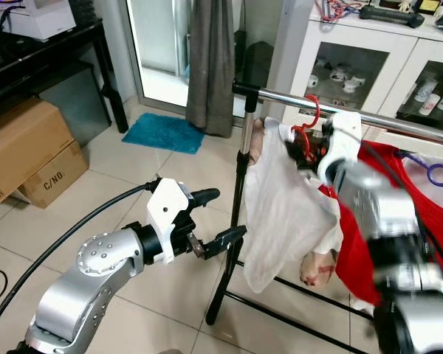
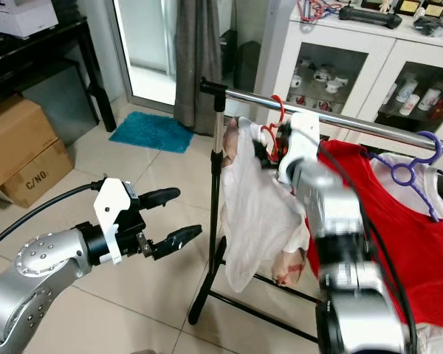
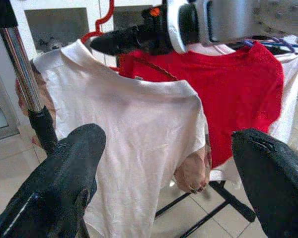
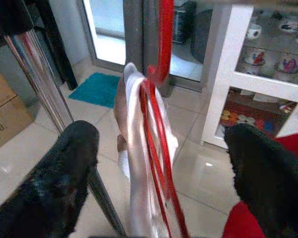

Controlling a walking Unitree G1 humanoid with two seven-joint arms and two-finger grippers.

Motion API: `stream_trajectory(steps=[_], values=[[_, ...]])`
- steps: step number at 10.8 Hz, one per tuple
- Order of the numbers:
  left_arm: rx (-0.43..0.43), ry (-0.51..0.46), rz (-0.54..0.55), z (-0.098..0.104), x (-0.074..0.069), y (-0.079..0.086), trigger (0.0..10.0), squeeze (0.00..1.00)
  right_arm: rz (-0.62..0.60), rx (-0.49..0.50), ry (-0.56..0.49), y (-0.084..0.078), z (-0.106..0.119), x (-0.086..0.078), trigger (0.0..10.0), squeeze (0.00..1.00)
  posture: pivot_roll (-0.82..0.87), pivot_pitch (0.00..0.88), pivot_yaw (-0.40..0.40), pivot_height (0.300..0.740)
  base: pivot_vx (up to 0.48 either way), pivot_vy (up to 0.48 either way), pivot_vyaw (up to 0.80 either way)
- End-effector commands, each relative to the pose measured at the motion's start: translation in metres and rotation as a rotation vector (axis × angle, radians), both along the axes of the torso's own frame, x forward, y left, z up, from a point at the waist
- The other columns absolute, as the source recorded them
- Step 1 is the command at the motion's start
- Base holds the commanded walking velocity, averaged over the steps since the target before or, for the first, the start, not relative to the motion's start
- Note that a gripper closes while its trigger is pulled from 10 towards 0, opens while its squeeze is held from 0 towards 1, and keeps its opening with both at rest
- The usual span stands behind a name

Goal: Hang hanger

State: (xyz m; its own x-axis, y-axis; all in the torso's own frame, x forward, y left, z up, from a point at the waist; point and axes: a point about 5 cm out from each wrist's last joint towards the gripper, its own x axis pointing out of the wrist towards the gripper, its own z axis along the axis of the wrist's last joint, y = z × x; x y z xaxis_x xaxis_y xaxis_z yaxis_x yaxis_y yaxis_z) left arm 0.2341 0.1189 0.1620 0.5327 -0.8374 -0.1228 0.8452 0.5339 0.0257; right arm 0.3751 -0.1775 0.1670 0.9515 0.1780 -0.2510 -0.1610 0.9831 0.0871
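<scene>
**Hanger on the rail, fingers spread**

Red hanger (image 2: 275,122) hooked over rail (image 2: 369,127), white shirt (image 2: 258,214) draped on it. Right gripper (image 4: 161,148) up at the hook, fingers spread either side, gripping nothing. Left gripper (image 2: 166,217) low beside the post (image 2: 214,221), fingers apart, empty. Probably light, stiff wire under soft cloth; best taken at the neck. Tight between post and red shirt (image 2: 384,228); open floor leftward.

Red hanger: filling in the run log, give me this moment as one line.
red hanger hooked on rail, carrying white shirt | right gripper fingers open at hanger | left gripper open, apart from shirt
</scene>
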Motion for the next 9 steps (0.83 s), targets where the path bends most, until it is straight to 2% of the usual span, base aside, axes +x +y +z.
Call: stream_trajectory(steps=[1, 2, 3, 9], values=[[0.004, -0.002, -0.026, 0.002, -0.003, -0.003, 10.0, 0.00, -0.001, 0.029, -0.021, -0.006, 0.004, 0.003, 0.5, 0.00, 0.08, 0.000, -0.017, 0.740, 0.000, 0.000, 0.00], [0.006, 0.002, -0.031, 0.002, -0.004, -0.002, 10.0, 0.00, 0.000, 0.054, -0.022, -0.009, 0.006, 0.010, 0.0, 0.00, 0.08, 0.000, -0.021, 0.740, 0.000, 0.000, 0.00], [0.009, 0.003, -0.033, 0.001, -0.005, -0.003, 10.0, 0.00, -0.012, 0.054, -0.014, -0.014, 0.004, 0.015, 0.0, 0.00, 0.08, 0.001, -0.024, 0.740, 0.000, 0.000, 0.00], [0.015, 0.013, -0.055, 0.000, -0.007, -0.005, 10.0, 0.00, 0.042, 0.019, 0.048, -0.021, -0.011, 0.018, 0.0, 0.00, 0.08, 0.000, -0.027, 0.740, 0.000, 0.000, 0.00]])
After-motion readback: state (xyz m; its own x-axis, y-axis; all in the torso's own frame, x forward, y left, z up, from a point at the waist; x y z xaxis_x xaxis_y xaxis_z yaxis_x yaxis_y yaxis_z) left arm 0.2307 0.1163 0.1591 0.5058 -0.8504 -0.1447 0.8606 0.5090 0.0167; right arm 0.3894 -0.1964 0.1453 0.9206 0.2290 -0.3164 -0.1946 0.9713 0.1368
